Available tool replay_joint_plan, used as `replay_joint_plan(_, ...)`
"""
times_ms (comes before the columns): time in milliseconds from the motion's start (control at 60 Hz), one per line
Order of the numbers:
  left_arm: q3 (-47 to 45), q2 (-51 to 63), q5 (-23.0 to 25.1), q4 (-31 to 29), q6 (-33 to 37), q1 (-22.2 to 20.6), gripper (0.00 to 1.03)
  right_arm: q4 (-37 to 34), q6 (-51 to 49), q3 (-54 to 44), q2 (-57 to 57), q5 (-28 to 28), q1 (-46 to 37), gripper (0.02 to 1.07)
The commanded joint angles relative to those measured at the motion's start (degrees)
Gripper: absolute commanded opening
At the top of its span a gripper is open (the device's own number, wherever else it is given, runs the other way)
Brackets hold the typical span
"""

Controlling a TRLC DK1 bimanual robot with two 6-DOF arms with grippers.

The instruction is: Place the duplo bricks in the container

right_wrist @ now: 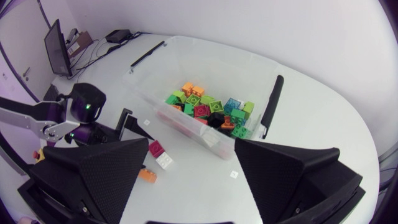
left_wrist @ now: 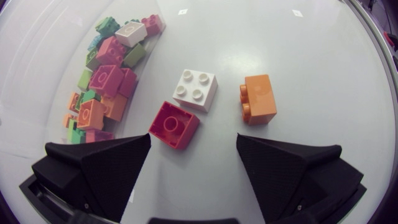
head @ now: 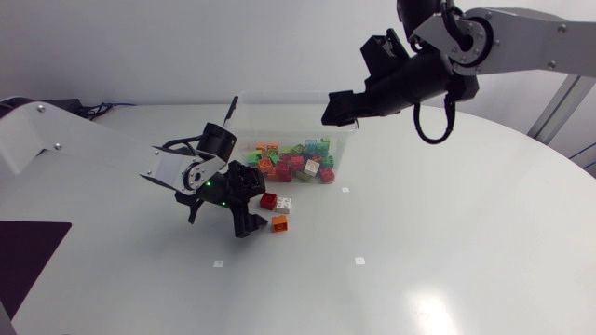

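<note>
The left gripper (left_wrist: 194,142) was released, its 2 fingers spread wide over the white table (left_wrist: 298,74). Just ahead of it lay 3 loose duplo bricks: a red square brick (left_wrist: 174,124) with its underside up, a white 4-stud brick (left_wrist: 196,90) just beside it, and an orange brick (left_wrist: 258,98) on its side. The clear plastic container (head: 279,116) nearby held many coloured bricks (head: 293,160). The right gripper (right_wrist: 191,144) hung above it, spread and empty.

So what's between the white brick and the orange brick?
Only bare table; the left wrist view shows a gap separating white brick and orange brick.
</note>
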Motion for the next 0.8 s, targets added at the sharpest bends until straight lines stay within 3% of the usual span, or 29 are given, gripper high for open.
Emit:
replay_joint_plan(0,1.3,2.7,0.8,0.5,2.9,0.2,0.96,1.7,-1.3,-5.4,-3.3,-1.4,-0.3,1.02)
replay_joint_plan(233,4.0,5.0,3.8,0.2,5.2,0.9,0.96,6.3,-2.4,-19.0,-9.3,-3.4,1.1,1.02)
replay_joint_plan(550,7.8,7.2,5.2,-8.9,9.0,1.3,0.95,8.5,-3.5,-25.7,-11.8,-4.4,1.1,1.02)
replay_joint_plan(783,8.5,4.3,6.8,-26.0,16.9,1.6,0.93,8.6,-3.5,-26.6,-12.5,-4.4,1.1,1.02)
